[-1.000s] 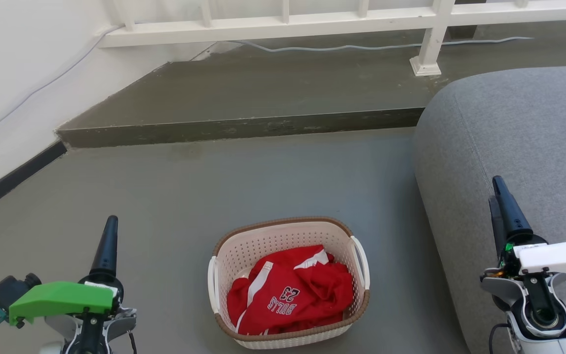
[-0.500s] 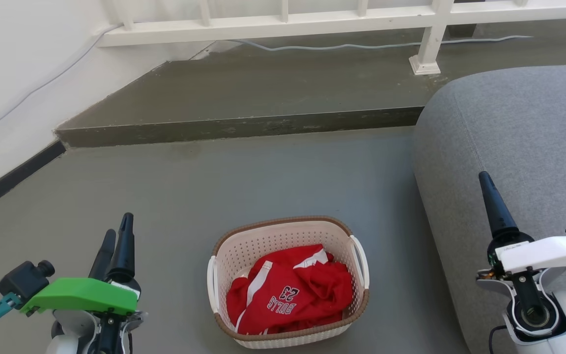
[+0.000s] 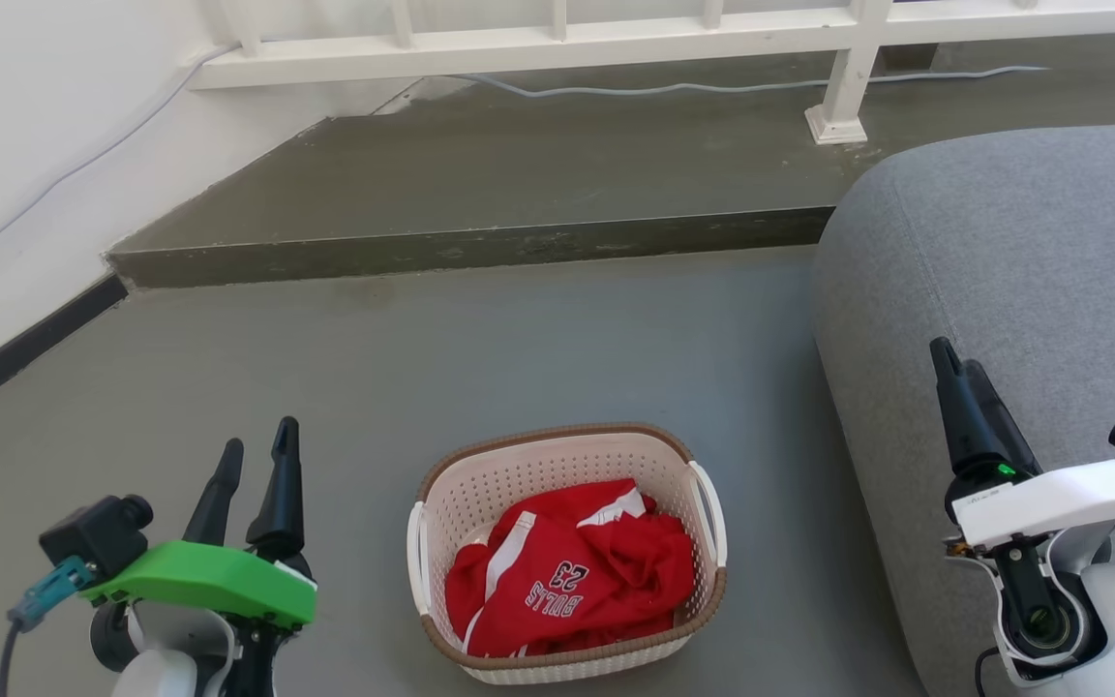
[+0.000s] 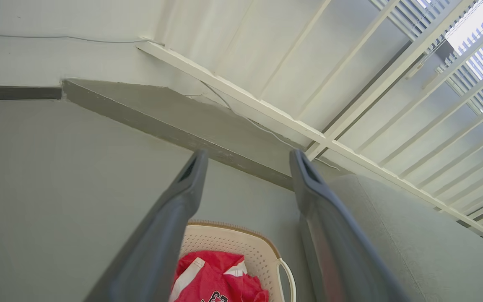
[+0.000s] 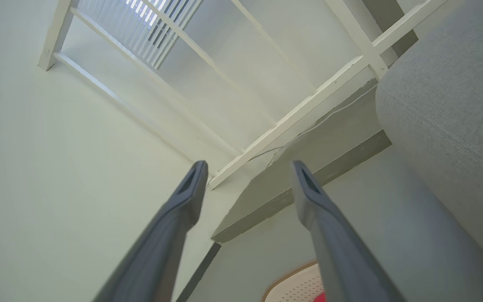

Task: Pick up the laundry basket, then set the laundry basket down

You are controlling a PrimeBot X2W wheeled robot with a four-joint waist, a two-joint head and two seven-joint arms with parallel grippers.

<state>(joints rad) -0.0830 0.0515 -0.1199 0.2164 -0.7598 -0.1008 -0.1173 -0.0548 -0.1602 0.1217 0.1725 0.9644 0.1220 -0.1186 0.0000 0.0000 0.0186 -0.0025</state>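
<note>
The laundry basket (image 3: 538,472) is cream plastic with a brown rim and white side handles. It stands on the grey floor at the bottom centre of the head view, holding a crumpled red jersey (image 3: 567,571). My left gripper (image 3: 259,438) hovers open to the basket's left, fingers pointing away from me, apart from it. My right gripper (image 3: 956,356) is open off to the right, in front of the grey sofa. The left wrist view shows the left gripper (image 4: 248,157) open above the basket (image 4: 233,247). In the right wrist view the right gripper (image 5: 248,165) is open, with a corner of the basket (image 5: 294,285) below.
A grey upholstered sofa (image 3: 1022,261) bulks along the right, close to the basket. A raised concrete step (image 3: 470,247) runs across behind, with a white railing (image 3: 557,39) and a loose cable (image 3: 664,89). A white wall (image 3: 15,145) with a dark skirting closes the left.
My left gripper has shifted right toward the basket and turned so both fingers show apart. The right gripper has moved slightly left and up. The basket has stayed put.
</note>
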